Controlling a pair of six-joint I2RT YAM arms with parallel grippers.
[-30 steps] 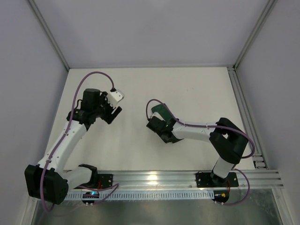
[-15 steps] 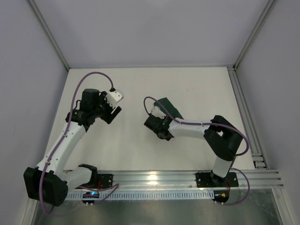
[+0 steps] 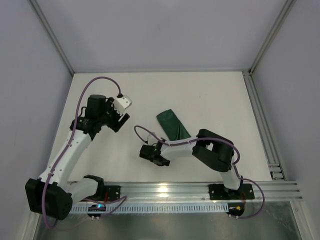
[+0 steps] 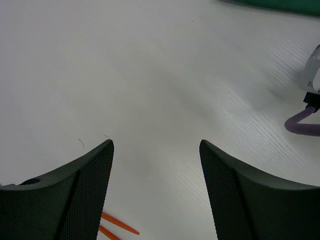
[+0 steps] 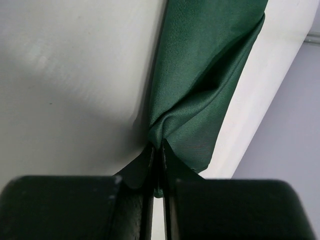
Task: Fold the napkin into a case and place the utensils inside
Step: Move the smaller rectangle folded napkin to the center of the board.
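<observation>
The dark green napkin [image 3: 172, 125] lies mid-table as a narrow oblong case, slanting from upper left to lower right. My right gripper [image 5: 157, 150] is shut on a bunched fold at the napkin's [image 5: 200, 75] near end, and a sliver of cloth shows between the fingers. In the top view that gripper [image 3: 151, 152] sits low, left of the cloth. My left gripper [image 3: 120, 120] hovers open over bare table at the left. Two thin orange utensils [image 4: 112, 227] peek out beside its left finger [image 4: 75, 200]. In the top view the utensils are hidden under that gripper.
A purple cable [image 4: 302, 124] and a white part of the right arm show at the right edge of the left wrist view. Aluminium rails [image 3: 260, 115] border the table's right side and front. Grey walls enclose the back and sides.
My right arm has swung down and left toward the table's front, uncovering the folded napkin it was over. The left arm has barely moved.
</observation>
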